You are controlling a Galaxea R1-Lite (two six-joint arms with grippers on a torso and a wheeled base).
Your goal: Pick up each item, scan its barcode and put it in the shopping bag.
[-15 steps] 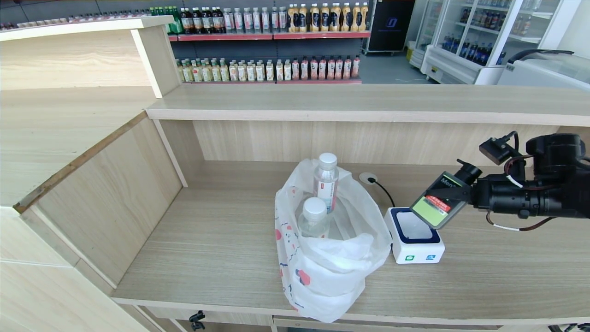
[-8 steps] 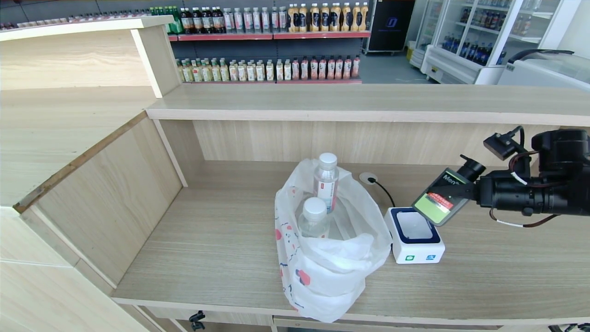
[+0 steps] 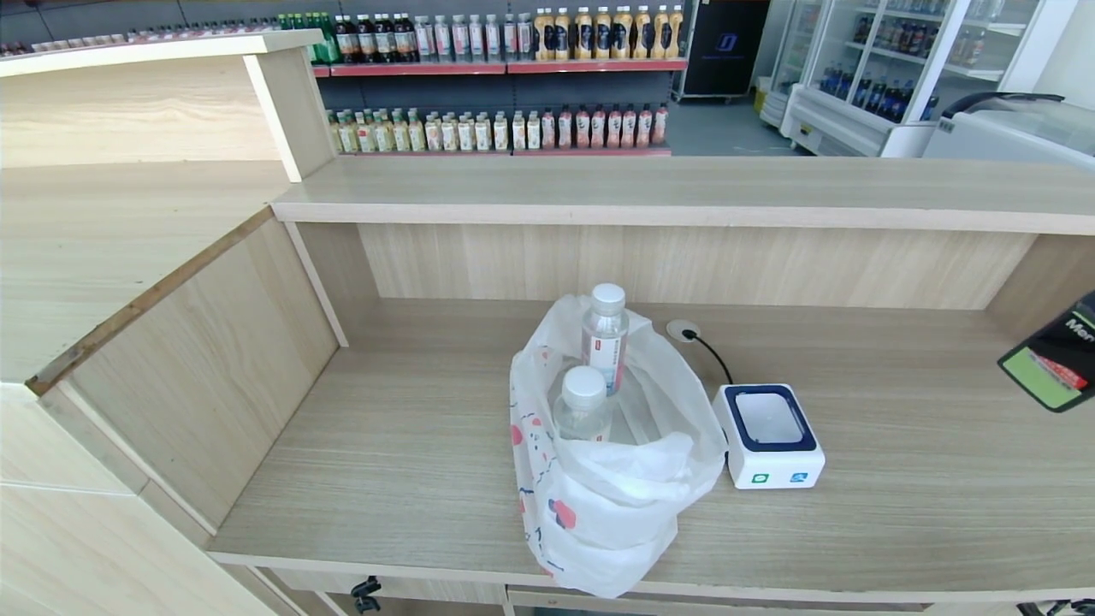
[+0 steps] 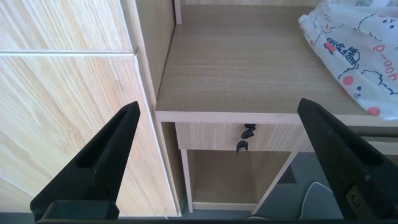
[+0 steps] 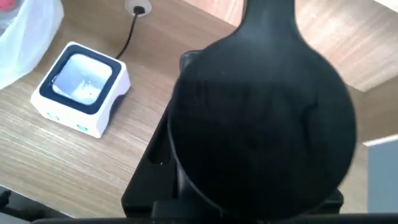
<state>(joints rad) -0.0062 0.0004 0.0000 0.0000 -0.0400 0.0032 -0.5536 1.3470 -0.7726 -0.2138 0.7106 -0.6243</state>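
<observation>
**Checkout counter, head and wrist views.** The white patterned shopping bag [image 3: 599, 505] stands open near the middle of the wooden counter [image 3: 411, 445]. It holds two clear water bottles with white caps, both upright. The taller bottle [image 3: 606, 335] stands at the far side of the bag and the second bottle [image 3: 583, 402] stands just in front of it.

Just right of the bag sits the white barcode scanner [image 3: 767, 435], its dark-framed window facing up. Its black cable [image 3: 710, 355] runs away to a grommet in the counter.

The green-and-black pack [image 3: 1050, 366] is at the far right edge of the head view, tilted, clear of the counter top and well apart from the scanner. The right gripper [image 5: 249, 186] carries it. In the right wrist view a dark mass lies between the camera and the counter, with the scanner farther off, so the jaws are taken as pinching the pack.

The left gripper [image 4: 217, 162] hangs low, in front of the near edge of the counter and left of the bag. Its two black fingers [image 4: 93, 168] are spread wide with nothing between them. It faces a drawer [image 4: 247, 135] with a key in its lock.

Shelves of bottled drinks [image 3: 496, 128] line the room beyond the counter.
</observation>
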